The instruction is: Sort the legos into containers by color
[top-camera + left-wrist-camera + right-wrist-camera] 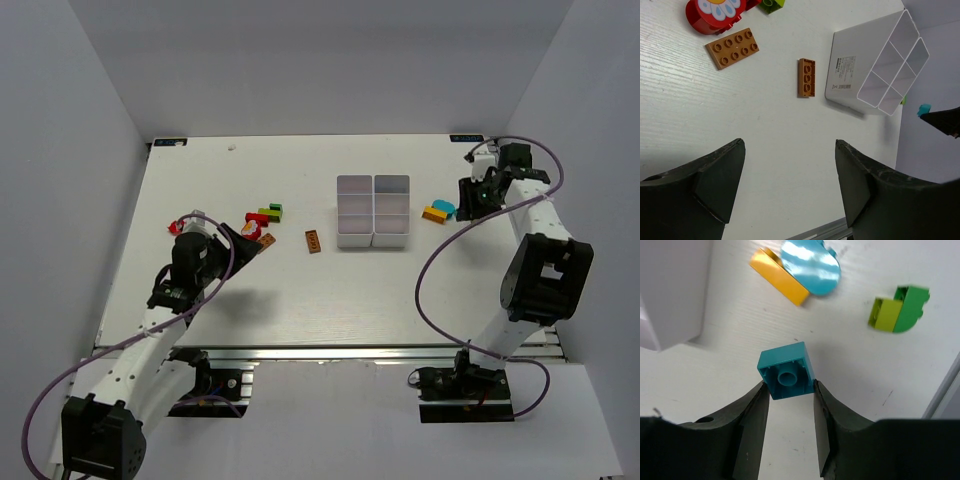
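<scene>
Right hand (788, 390) closed narrow on a teal brick (786, 371), a finger pressed to each side. Clear only from the right wrist; from above, tucked under the hand at the far right of the surface (300, 310) and not to be made out. Square, so no long side; hollow bottom turned toward the wrist camera. Beyond it, a yellow brick (780, 277) touching a light blue round piece (810, 265), with a green piece (900, 310) well apart. From above, only the yellow and light blue ones, just right of the tray (373, 243).

Left hand (790, 150) open wide, holding nothing, over the left part of the surface. Ahead of it in the left wrist view, a brown brick (806, 77), hollow underside up. From above, long side running near to far, a little tilted, between the left hand and the tray, apart from both. Tray near the middle of the surface, six boxes, two across and three deep, long side also near to far. Paper label on its side wall, seen only from the left wrist. Close up in that view: an orange plate (732, 48) with eight studs and a red piece (715, 12) with a flower picture.
</scene>
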